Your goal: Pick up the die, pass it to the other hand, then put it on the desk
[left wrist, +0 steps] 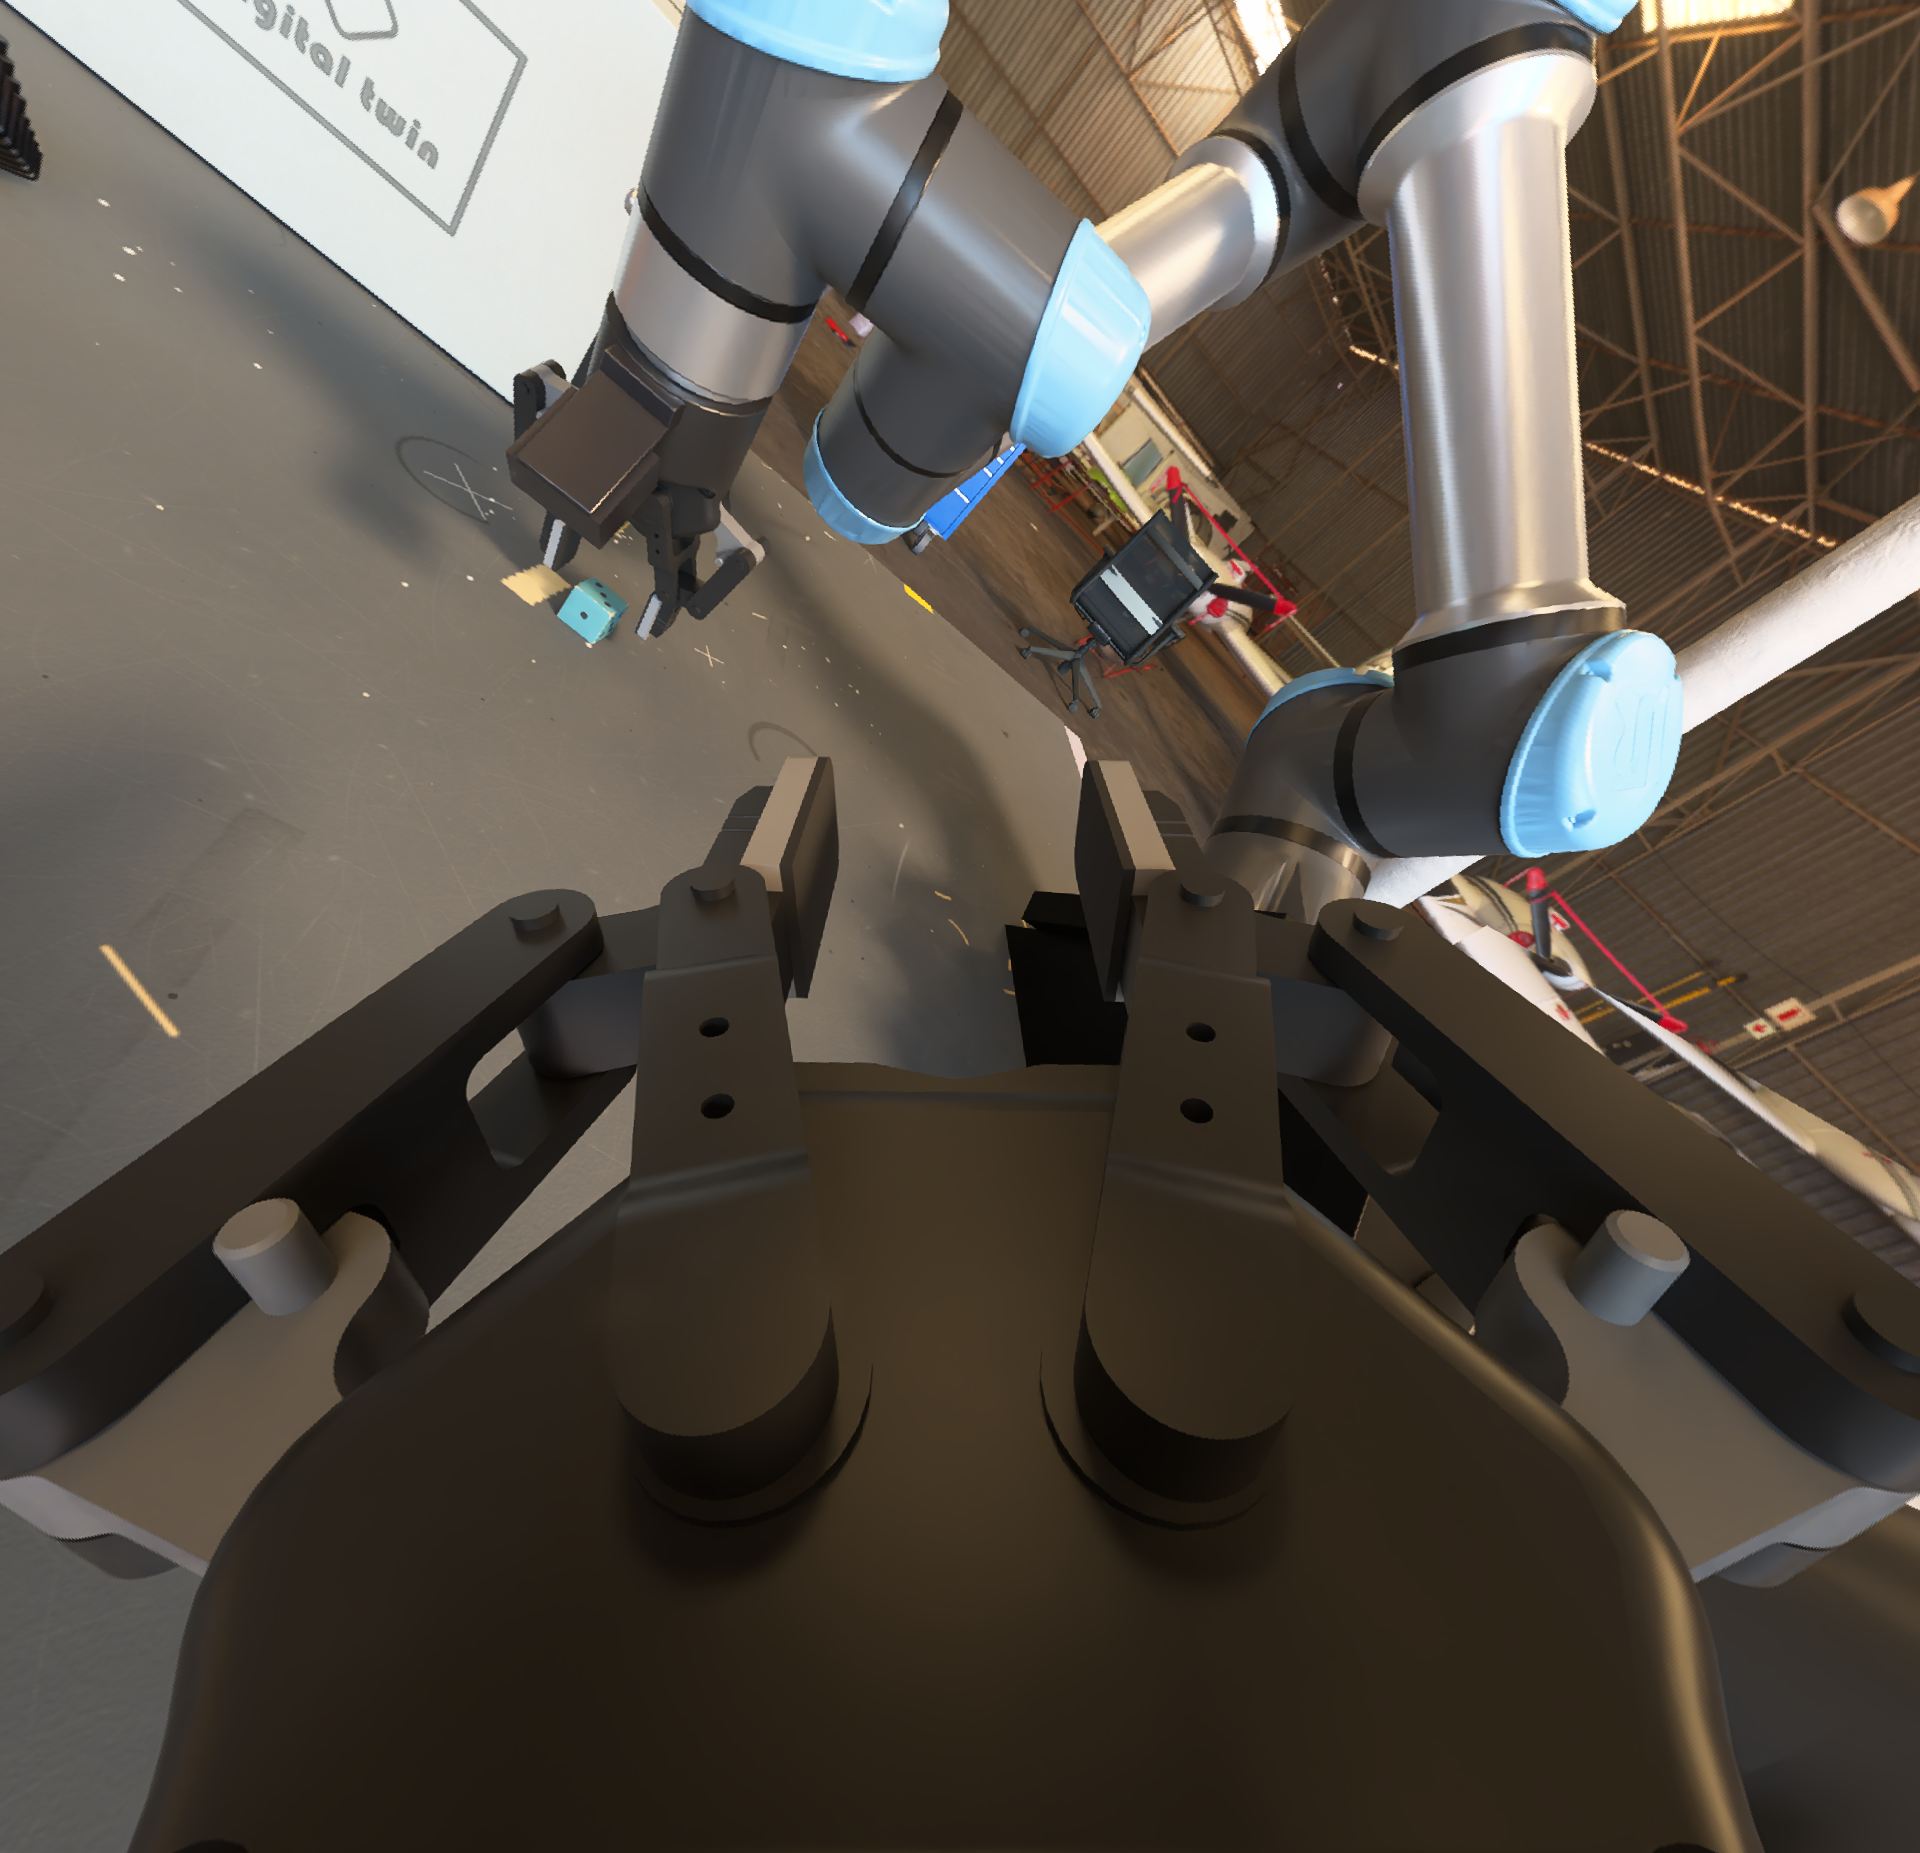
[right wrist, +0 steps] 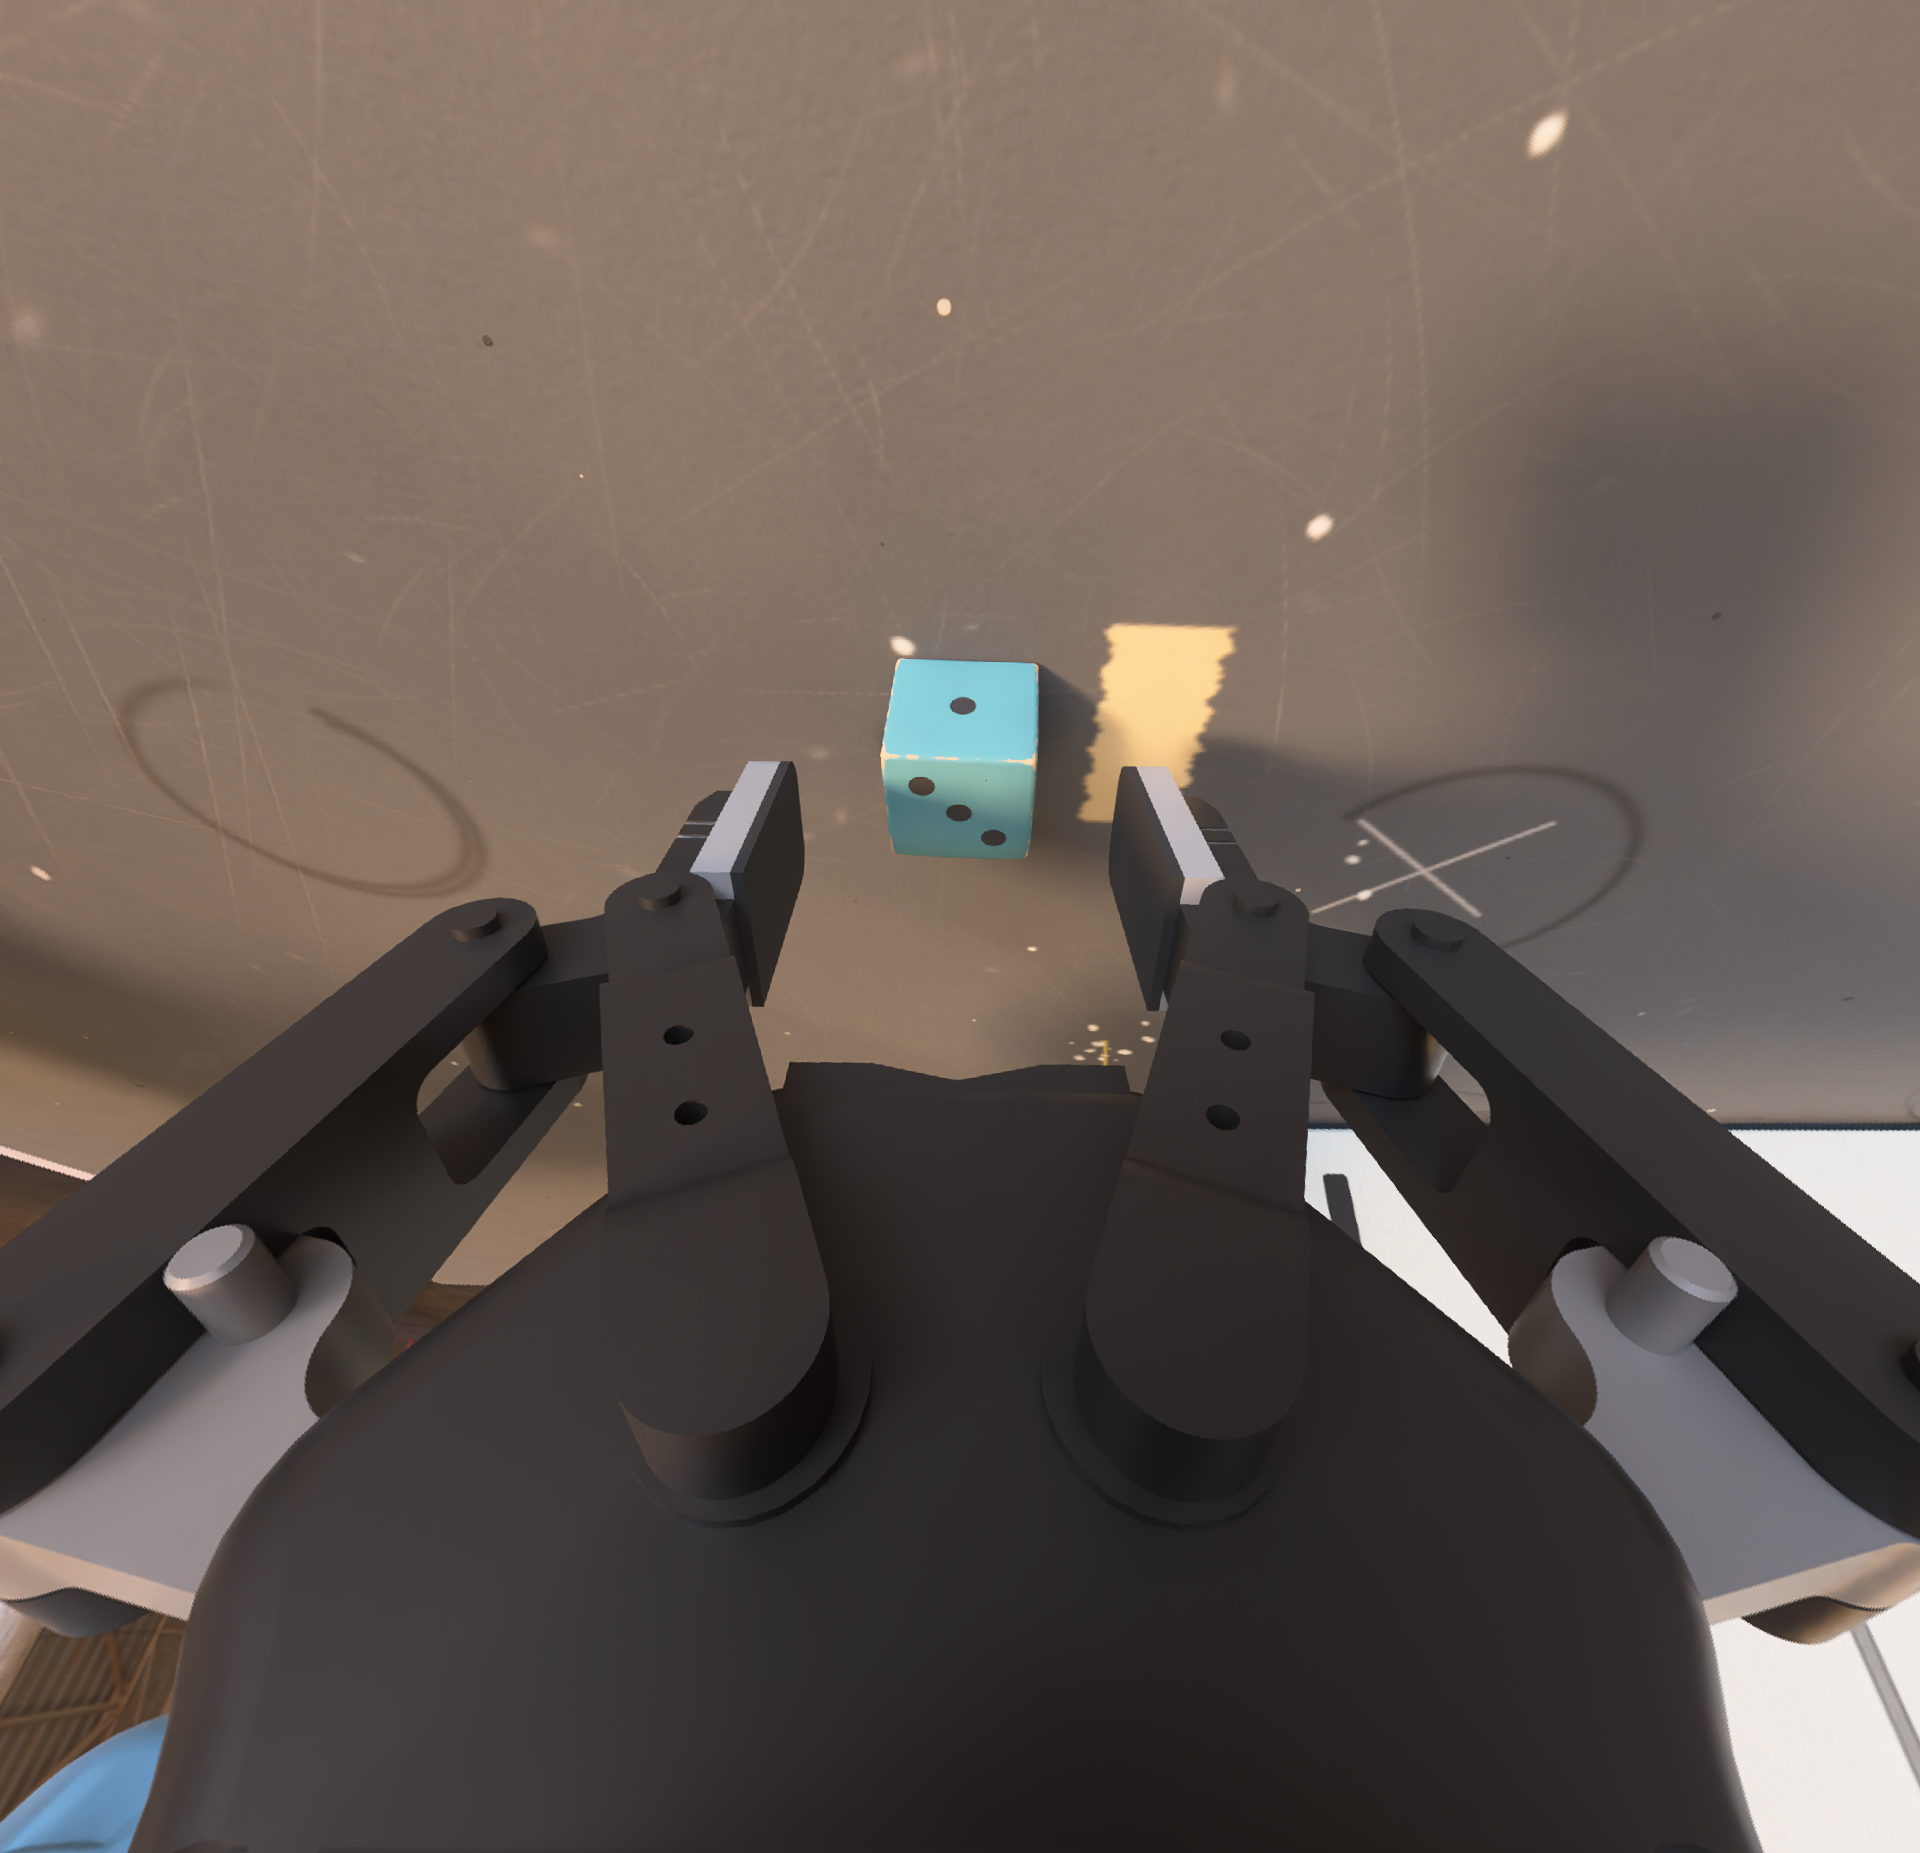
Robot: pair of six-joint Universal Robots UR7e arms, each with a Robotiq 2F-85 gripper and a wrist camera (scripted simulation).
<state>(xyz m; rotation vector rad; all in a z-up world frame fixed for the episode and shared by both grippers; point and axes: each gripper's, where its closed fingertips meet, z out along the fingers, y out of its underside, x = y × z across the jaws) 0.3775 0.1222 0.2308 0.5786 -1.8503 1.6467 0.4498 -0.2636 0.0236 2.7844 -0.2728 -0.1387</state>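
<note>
Scratched grey desk [right wrist: 520, 349] fills the right wrist view, backed by a hangar hall in the left wrist view. Two arms work here, one gripper each. One right gripper [right wrist: 956, 868] hangs over the desk with its jaws spread wide, the gap lined up on the die, presumably ready to drop around it. One left gripper [left wrist: 956, 847], jaws also spread and empty, waits well apart (likely for the handover). One blue die [right wrist: 961, 759] rests on the desk at 12 o'clock from the right fingertips, untouched; one yellow tape scrap [right wrist: 1153, 712] lies just beside it at 3 o'clock.
</note>
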